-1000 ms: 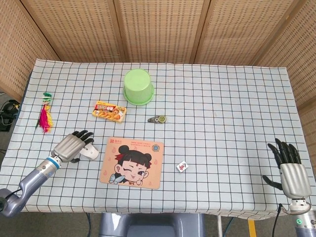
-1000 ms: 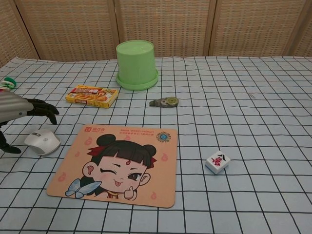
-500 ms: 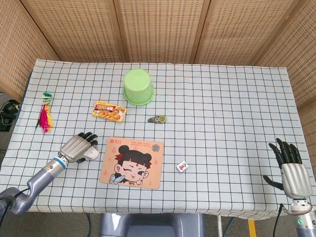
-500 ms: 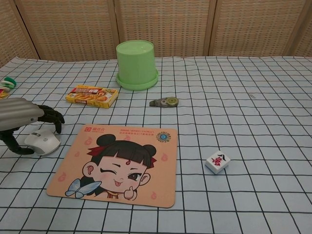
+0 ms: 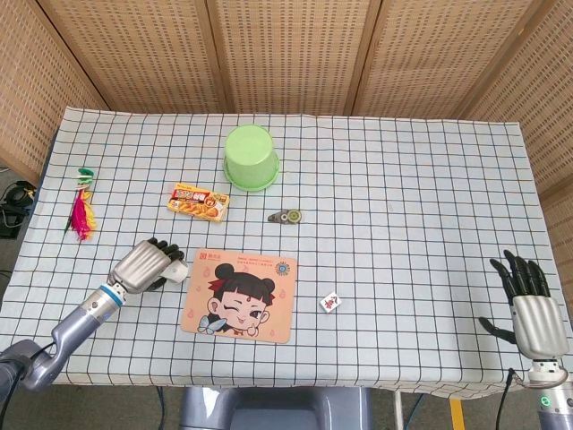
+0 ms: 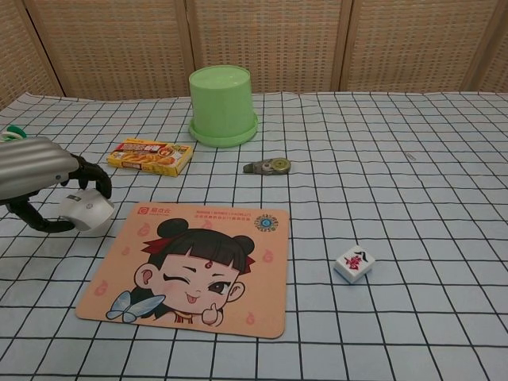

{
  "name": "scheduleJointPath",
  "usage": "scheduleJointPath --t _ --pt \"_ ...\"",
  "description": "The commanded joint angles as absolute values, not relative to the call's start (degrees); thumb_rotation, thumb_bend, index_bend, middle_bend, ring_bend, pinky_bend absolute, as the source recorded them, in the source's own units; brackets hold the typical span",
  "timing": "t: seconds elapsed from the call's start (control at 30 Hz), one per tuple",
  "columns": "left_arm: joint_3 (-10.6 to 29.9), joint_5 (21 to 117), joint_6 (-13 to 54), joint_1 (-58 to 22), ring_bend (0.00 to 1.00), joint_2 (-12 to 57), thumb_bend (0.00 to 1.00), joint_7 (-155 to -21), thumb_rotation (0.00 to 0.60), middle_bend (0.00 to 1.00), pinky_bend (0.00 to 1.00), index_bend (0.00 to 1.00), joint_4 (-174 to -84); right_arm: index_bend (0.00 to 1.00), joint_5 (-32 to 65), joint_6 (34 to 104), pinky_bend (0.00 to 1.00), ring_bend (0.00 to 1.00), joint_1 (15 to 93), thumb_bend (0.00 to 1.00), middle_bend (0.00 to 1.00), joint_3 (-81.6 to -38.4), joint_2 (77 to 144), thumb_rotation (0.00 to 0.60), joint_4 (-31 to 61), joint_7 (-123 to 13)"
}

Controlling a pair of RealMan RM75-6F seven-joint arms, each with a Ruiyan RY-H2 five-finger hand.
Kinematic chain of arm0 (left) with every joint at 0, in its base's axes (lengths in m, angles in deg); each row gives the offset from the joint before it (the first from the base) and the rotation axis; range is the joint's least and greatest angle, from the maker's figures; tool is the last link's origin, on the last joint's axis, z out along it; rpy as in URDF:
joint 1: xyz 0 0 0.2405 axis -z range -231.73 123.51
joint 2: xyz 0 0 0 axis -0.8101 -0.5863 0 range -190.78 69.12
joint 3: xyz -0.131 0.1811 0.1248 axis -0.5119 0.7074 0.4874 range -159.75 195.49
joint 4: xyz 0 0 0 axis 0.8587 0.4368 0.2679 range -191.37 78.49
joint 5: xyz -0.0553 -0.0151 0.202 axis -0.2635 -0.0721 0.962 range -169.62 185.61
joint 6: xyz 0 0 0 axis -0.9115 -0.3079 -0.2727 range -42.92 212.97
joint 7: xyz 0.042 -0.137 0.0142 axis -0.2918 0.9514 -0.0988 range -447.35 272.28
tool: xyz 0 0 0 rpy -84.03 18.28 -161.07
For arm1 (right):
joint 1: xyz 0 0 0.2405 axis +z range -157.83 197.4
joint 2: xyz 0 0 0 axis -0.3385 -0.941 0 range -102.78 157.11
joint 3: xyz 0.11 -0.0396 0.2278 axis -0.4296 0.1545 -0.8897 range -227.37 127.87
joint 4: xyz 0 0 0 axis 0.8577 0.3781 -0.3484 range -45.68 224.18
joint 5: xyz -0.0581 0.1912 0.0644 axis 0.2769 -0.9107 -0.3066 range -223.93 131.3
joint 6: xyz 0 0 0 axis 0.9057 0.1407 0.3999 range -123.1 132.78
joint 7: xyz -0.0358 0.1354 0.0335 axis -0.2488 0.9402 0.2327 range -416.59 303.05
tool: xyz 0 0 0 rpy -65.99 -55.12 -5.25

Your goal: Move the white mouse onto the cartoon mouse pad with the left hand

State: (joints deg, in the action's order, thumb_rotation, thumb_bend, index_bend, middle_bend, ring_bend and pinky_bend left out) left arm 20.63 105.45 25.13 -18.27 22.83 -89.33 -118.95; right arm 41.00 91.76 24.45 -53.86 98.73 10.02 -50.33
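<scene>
The white mouse (image 6: 87, 213) sits tilted in my left hand (image 6: 38, 168), fingers curled over its top and the thumb under its left side, just left of the cartoon mouse pad (image 6: 248, 295). In the head view my left hand (image 5: 143, 265) covers the mouse only partly, right at the left edge of the cartoon mouse pad (image 5: 274, 321). The pad lies flat with nothing on it. My right hand (image 5: 532, 310) hangs at the table's front right corner, fingers spread and holding nothing.
An upturned green cup (image 5: 251, 157) stands at the back centre. A yellow snack box (image 5: 198, 202) lies beyond the pad, a correction tape (image 5: 286, 216) right of it. A mahjong tile (image 5: 330, 303) sits right of the pad. A feather toy (image 5: 81, 213) lies far left.
My left hand came down over the mouse, closed around it, and shifted it right toward the pad's edge, tilting it up. The right hand has barely moved.
</scene>
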Motion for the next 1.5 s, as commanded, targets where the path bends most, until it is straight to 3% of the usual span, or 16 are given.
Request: scheduleJointPath --t 0.03,0.33,0.63,1.1,1.5 --pt "21.52 108.81 23.11 -16.46 0.35 22.25 0.51 -89.56 0.600 0.41 0.42 0.60 -117.80 0.14 40.42 91.40 0.00 0.00 24.49 0.08 0.00 -54.13 98.67 0.600 10.28 -49.97" --pt "24.47 120.10 18.75 -9.32 0.35 24.52 0.51 -91.72 0.600 0.41 0.42 0.60 -109.63 0.14 38.38 90.43 0.00 0.00 24.72 0.07 0.00 -55.24 98.63 0.600 11.29 -49.16" --pt "26.89 126.30 11.65 -3.24 0.35 34.01 0.51 -82.74 0.600 0.41 0.41 0.60 -96.11 0.14 35.97 89.67 0.00 0.00 24.63 0.07 0.00 -56.57 98.25 0.600 12.47 -47.24" --pt "31.48 130.29 -1.44 -1.87 0.34 43.04 0.49 -74.10 0.600 0.36 0.40 0.57 -78.40 0.14 34.54 88.42 0.00 0.00 24.81 0.07 0.00 -57.06 98.81 0.600 14.08 -46.98" --pt "36.69 131.36 -6.67 -2.45 0.30 47.54 0.48 -71.20 0.600 0.32 0.37 0.53 -68.00 0.14 33.80 87.55 0.00 0.00 25.08 0.08 0.00 -57.27 99.62 0.600 15.05 -47.84"
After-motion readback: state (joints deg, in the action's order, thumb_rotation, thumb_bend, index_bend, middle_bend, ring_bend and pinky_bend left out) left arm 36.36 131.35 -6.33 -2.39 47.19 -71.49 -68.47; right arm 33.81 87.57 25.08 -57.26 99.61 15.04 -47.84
